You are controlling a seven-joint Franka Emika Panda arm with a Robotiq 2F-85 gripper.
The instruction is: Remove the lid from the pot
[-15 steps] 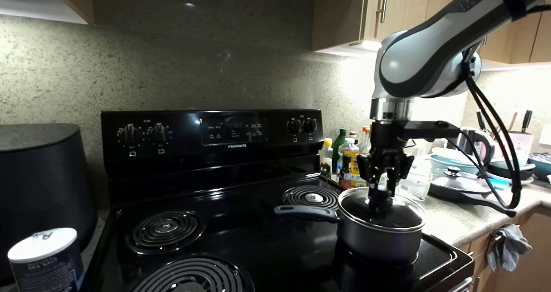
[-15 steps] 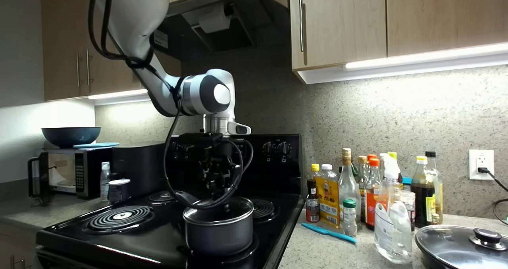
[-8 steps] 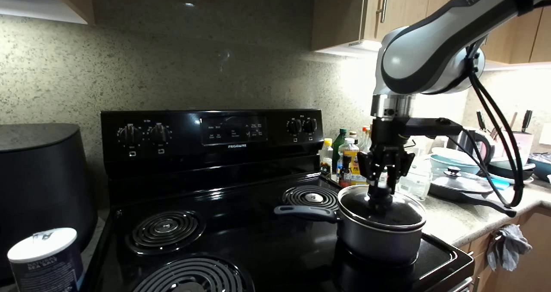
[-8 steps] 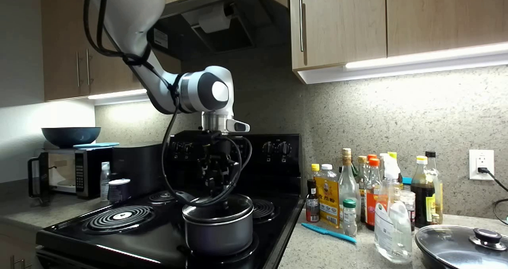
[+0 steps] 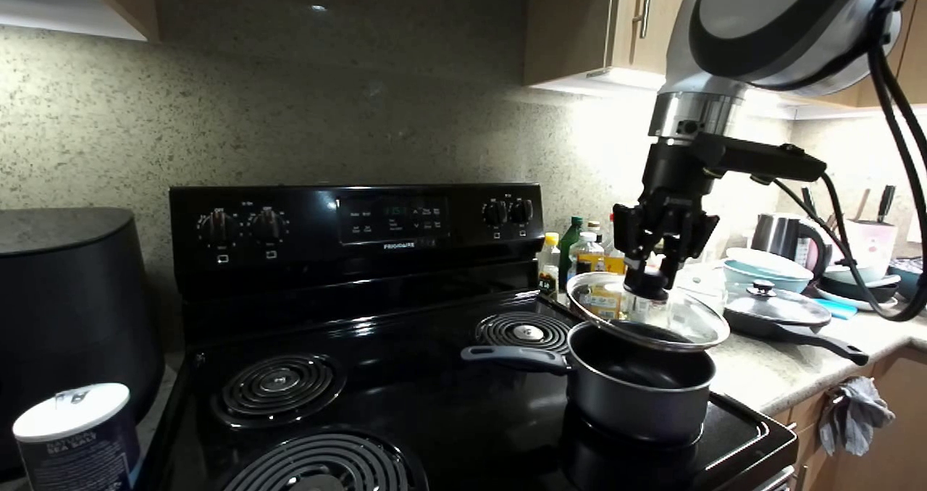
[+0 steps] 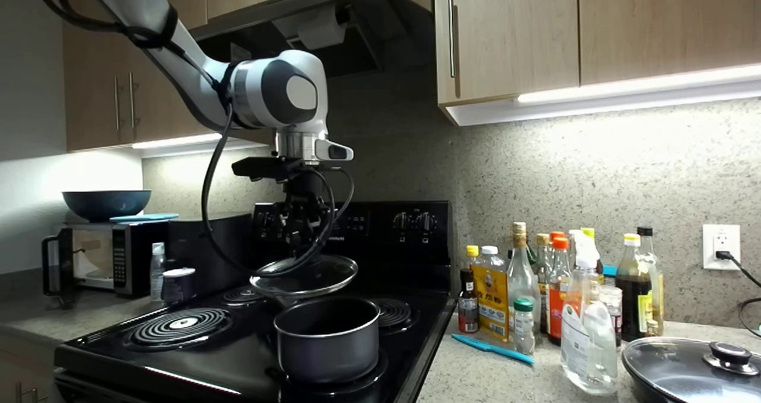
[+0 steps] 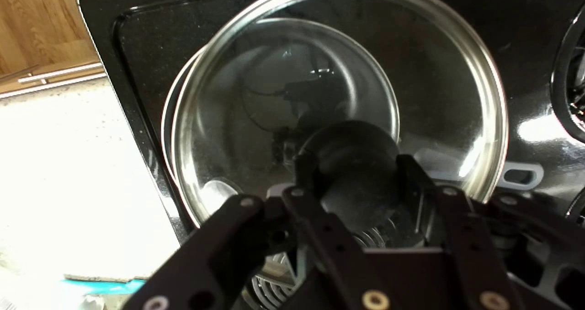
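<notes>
Compared with half a second ago, the lid [image 5: 677, 321] has come up off the pot [image 5: 637, 404], and the arm [image 5: 768, 13] has risen with it. The pot hasn't budged on the surface [image 5: 463, 404] as far as I can see.

In an exterior view, the jaws are closed around the lid's small dark knob [image 5: 648, 288], and the lid hangs over the pot with a clear lean: left side high, right side low. I'd go straight up some more before any sideways travel, since that low edge is probably what would clip the pot. The handle [image 5: 516, 358] pokes out to the left, so don't dip over it later.

In an exterior view, the lid [image 6: 324, 277] sits up and left of the pot's mouth, seemingly just apart from its far edge, with the bottles [image 6: 557, 296] well off to the right. A cable [image 6: 206, 210] loops in front of the jaws, so I can't check the grip from there. Might snag, worth watching.

Wrist view backs up the hold: a jaw either side of the knob, pot mouth showing through the lid, offset left. Keep the squeeze steady and go slow; it could swivel on that knob. Set it down flat before letting go.
</notes>
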